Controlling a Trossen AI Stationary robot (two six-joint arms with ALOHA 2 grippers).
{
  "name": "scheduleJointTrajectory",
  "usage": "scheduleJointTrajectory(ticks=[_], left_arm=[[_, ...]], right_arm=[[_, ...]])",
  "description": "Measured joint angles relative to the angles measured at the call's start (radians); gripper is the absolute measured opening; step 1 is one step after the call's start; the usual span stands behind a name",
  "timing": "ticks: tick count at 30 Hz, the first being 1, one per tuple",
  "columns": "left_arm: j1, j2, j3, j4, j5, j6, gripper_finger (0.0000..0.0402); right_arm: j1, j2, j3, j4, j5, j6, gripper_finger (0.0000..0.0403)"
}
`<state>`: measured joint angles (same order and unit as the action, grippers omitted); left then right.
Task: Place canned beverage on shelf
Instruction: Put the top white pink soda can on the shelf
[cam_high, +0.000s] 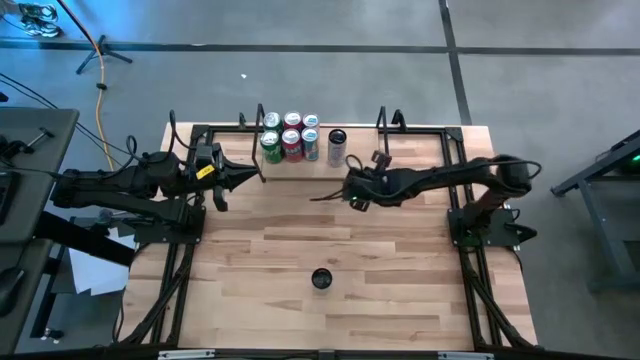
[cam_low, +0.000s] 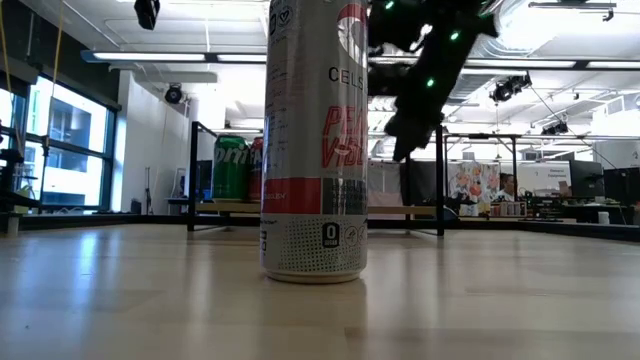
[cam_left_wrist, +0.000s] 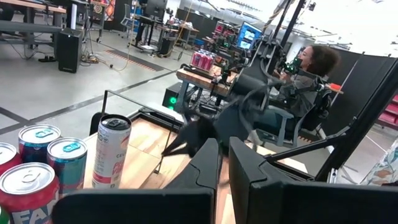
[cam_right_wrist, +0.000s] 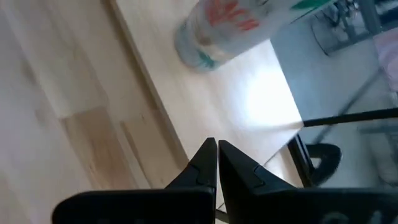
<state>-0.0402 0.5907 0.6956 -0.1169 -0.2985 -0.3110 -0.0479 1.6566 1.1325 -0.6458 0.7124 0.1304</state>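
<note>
With a tall slim white can (cam_high: 336, 146) standing on the pale-wood shelf (cam_high: 420, 140), the empty pressed-together right gripper (cam_high: 350, 192) probably next fetches the other tall slim white can (cam_high: 321, 279).

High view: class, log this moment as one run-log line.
right pincer: shut, empty, beside shelf | tall can: upright on shelf | left pincer: shut, waiting | spare can: on table

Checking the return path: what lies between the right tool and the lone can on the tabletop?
In the high view, only bare tabletop separates the right tool from the lone can.
</note>
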Motion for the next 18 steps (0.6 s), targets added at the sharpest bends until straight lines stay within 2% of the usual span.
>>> scheduleJointTrajectory(ticks=[5,9,18], left_arm=[[0.000,0.000,0.000,0.001,0.000,0.000,0.0003],[0.000,0.000,0.000,0.002,0.000,0.000,0.0003],[0.000,0.000,0.000,0.009,0.000,-0.001,0.0003]], right_arm=[[-0.006,-0.122,-0.070,0.110,-0.078,-0.105,0.0000],[-0.006,-0.150,-0.083,0.165,-0.109,-0.172,0.0000],[-0.006,-0.142,-0.081,0.172,-0.368,-0.341,0.0000]])
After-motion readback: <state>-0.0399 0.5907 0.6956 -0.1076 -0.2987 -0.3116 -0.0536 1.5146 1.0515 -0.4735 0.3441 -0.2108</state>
